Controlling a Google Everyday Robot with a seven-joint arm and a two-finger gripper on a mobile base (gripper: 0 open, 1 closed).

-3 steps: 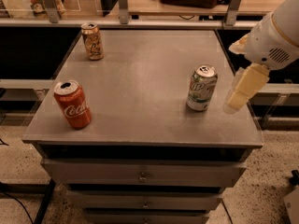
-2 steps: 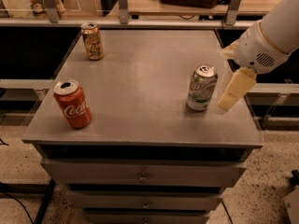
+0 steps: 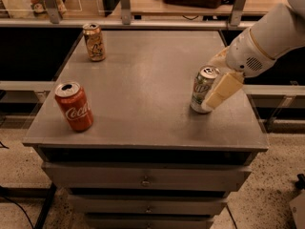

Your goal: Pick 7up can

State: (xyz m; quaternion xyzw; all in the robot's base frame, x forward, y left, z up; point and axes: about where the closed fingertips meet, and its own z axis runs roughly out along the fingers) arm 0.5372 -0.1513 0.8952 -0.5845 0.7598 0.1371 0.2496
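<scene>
— Location? 7up can [image 3: 203, 88] stands upright on the right side of the counter [image 3: 143, 94]; end effector [image 3: 218, 92] is at its right flank, grip unclear.
— Likely light, thin-walled, slick: mid-body hold, gentle squeeze.

Lab; metal drawer cabinet [image 3: 95, 176], workbench [image 3: 153, 6]; pincer [image 3: 216, 95] beside 7up can [image 3: 202, 88].

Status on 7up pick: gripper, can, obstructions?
Gripper close beside white-and-green 7up soda can, right of it in view. Can upright on grey table, not yet lifted. Red Coca-Cola can, tan-gold can far left, not in the way.
</scene>
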